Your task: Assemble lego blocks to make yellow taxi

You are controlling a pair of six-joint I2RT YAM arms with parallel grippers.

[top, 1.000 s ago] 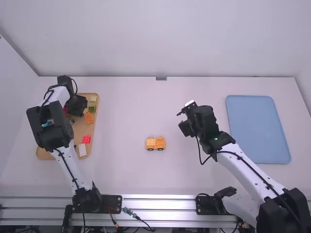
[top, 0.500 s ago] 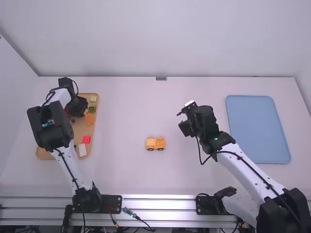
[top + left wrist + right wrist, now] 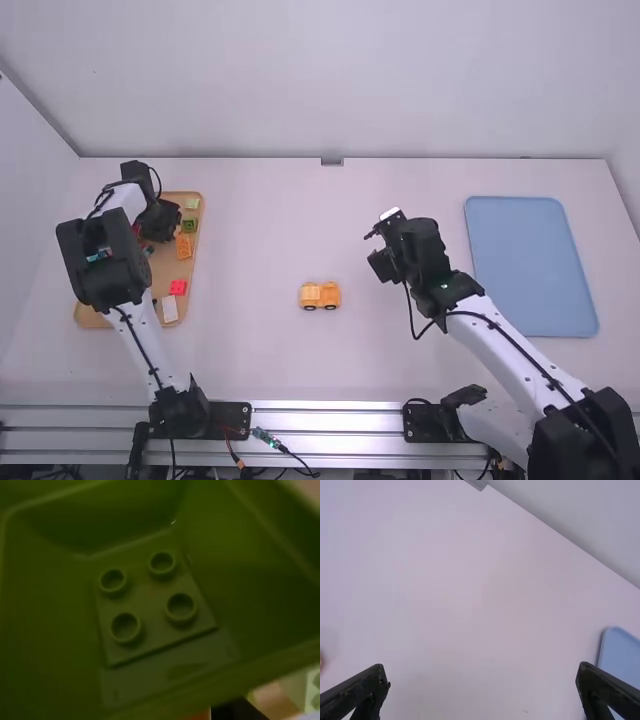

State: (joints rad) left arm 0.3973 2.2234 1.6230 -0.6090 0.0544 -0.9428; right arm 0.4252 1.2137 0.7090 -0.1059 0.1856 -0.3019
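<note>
One tan tray (image 3: pixel 165 268), mixed blocks (image 3: pixel 178 287) inside | right tool (image 3: pixel 374 250) spread | left tool (image 3: pixel 160 220) over tray, cannot tell state

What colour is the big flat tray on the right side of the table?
The tray is light blue, seen best in the high view.

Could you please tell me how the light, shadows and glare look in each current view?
High view: even light on the table, glare on the metal rail; left wrist view: the green block is dim, its inside in shadow; right wrist view: soft light, thin shadow along the blue tray.
</note>
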